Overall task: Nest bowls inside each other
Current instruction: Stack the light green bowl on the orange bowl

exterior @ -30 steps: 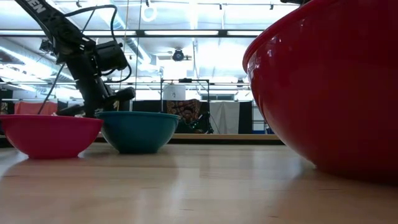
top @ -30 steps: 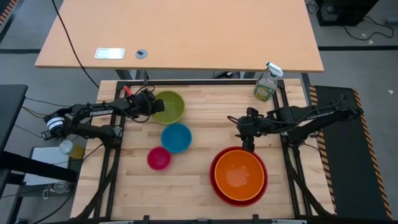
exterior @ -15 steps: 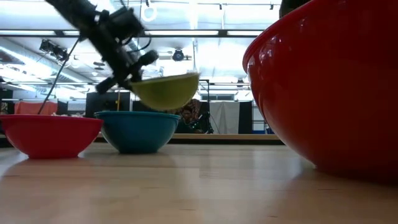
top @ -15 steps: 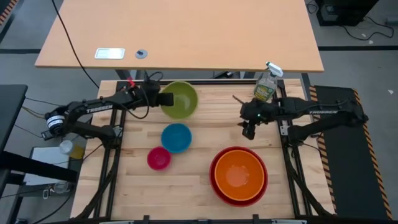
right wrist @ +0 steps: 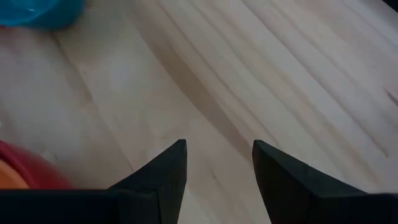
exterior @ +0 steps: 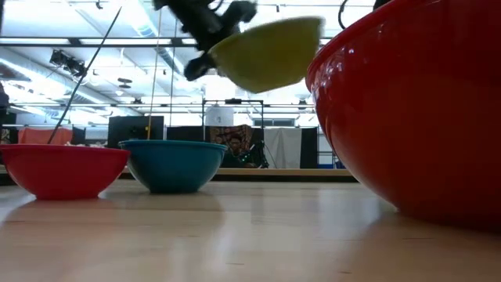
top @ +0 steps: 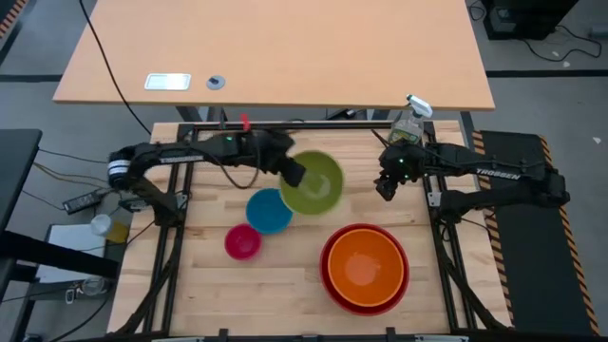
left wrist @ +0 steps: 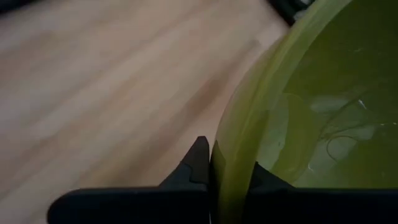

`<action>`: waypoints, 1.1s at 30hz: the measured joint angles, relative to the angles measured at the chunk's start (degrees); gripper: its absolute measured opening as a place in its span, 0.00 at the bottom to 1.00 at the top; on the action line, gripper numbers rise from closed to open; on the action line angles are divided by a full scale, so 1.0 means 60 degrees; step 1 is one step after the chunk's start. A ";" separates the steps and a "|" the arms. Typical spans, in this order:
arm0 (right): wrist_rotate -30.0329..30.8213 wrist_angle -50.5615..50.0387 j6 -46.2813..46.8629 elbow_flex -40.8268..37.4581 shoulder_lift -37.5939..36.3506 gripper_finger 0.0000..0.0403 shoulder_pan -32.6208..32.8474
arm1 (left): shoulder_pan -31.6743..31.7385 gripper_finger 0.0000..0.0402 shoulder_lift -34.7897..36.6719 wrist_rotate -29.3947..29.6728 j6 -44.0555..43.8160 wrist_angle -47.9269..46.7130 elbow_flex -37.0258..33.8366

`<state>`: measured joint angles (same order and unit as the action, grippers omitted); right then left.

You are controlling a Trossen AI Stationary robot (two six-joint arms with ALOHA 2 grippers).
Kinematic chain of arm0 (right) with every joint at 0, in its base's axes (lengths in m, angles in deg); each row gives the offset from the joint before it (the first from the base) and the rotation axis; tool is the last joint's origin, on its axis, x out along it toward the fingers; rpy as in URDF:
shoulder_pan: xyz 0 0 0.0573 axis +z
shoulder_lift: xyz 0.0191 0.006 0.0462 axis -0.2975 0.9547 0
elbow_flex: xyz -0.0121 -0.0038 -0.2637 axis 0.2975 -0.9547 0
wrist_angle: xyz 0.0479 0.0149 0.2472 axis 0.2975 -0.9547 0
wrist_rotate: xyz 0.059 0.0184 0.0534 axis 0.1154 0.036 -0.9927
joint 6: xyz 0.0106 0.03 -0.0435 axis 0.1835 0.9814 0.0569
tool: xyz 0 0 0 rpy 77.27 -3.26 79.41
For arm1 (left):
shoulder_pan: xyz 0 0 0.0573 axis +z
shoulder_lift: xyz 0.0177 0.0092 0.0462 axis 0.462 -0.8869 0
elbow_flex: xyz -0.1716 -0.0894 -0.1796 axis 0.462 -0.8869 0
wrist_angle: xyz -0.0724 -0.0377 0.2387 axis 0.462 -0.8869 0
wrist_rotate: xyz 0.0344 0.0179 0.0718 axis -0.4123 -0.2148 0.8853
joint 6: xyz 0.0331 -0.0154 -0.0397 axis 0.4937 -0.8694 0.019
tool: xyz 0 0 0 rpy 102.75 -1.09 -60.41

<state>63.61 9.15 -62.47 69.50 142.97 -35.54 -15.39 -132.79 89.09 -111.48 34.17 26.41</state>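
My left gripper (top: 296,174) is shut on the lime green bowl (top: 313,182), which hangs in the air over the table's middle, tilted, shown high in the low view as the green bowl (exterior: 266,53). The blue bowl (top: 269,210) and the pink bowl (top: 242,241) rest on their bases on the table. The orange bowl (top: 366,264) sits nested in the red bowl (top: 331,281) at the near right. My right gripper (top: 385,188) hovers open over bare table near the far right, holding nothing. My left gripper pinches the green bowl's rim wall (left wrist: 222,163), one finger inside the bowl and one finger (left wrist: 194,167) outside. It comes at the rim from the table's left, slanting downward. The bowl is lifted clear of the table and tilted.
A clear spray bottle (top: 408,126) stands at the table's far right corner. A black frame rail (top: 313,124) runs along the far edge. Bare wood lies between the blue bowl and the red bowl.
My left gripper has lifted the green bowl off the far left of the table and carried it up and toward the right, rolling so the bowl tips. My right gripper has drawn back toward the table's far right, away from the orange bowl.
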 joint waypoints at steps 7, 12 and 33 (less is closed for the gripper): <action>0.0080 -0.1636 0.0436 0.0432 -0.0367 0.47 -0.0485 | -0.0906 0.03 -0.1983 -0.0314 0.0362 -0.0011 0.2145; 0.0118 -0.2630 0.0948 0.0617 -0.0789 0.47 -0.0800 | -0.1489 0.03 -0.3385 -0.1325 0.0475 -0.0022 0.3697; 0.0044 -0.1976 0.1261 0.0617 -0.1066 0.47 -0.1353 | -0.3657 0.03 -0.6451 -0.0077 0.1826 0.1258 0.5950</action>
<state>63.87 -2.70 -54.91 73.20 136.57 -43.66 -37.34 -171.50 88.63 -100.52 41.72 62.11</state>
